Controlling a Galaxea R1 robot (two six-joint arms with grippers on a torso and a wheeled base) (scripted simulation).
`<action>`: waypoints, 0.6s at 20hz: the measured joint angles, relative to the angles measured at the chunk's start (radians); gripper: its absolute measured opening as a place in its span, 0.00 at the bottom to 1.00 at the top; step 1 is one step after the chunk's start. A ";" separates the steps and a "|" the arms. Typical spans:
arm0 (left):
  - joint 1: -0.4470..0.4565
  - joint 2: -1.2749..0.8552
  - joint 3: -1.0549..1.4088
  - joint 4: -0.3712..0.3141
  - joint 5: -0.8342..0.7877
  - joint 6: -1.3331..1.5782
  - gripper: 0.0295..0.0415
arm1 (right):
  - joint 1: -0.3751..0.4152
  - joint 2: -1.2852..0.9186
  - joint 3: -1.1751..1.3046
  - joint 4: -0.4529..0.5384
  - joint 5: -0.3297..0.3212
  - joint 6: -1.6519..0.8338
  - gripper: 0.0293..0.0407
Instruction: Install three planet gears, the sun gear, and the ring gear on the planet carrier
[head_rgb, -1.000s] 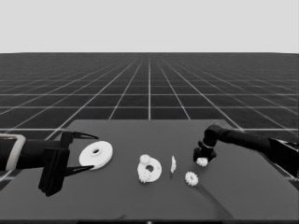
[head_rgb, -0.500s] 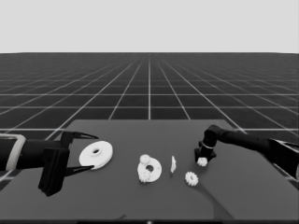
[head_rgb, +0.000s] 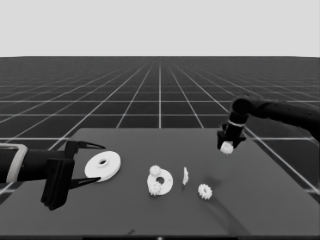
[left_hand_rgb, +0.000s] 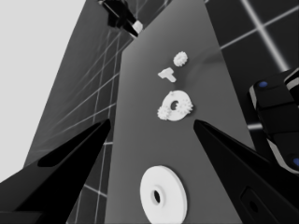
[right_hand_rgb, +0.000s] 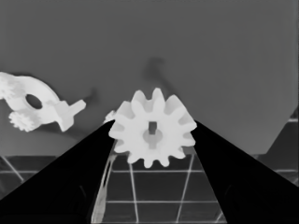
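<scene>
the larger round part (head_rgb: 102, 166) lies flat on the table (head_rgb: 165, 210) at its left end, between the spread fingers of the parked left gripper (head_rgb: 86, 164), which holds nothing. the smaller round part (head_rgb: 160, 182) sits near the table's middle with two gears on it, one at its far edge and one at its near edge. just to its right stands a thin white piece (head_rgb: 185, 175), and a loose gear (head_rgb: 204, 190) lies a little farther right and nearer the front. the right gripper (head_rgb: 227, 147) hangs above the table's far right side, its fingers closed on a gear (right_hand_rgb: 153, 128). the coming move likely turns on this: the smaller round part lies to the left and nearer the front from that held gear, and the right arm is the one carrying it.
</scene>
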 joint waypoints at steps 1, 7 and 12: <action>0.000 0.000 0.000 0.000 0.000 0.000 0.75 | 0.004 0.001 -0.003 0.003 -0.003 -0.001 0.17; 0.000 0.000 0.000 0.000 0.000 0.000 0.75 | 0.011 0.425 0.131 0.019 0.009 0.557 0.17; 0.000 0.000 0.000 0.000 0.000 0.000 0.75 | 0.011 0.517 0.056 0.019 0.010 0.572 0.17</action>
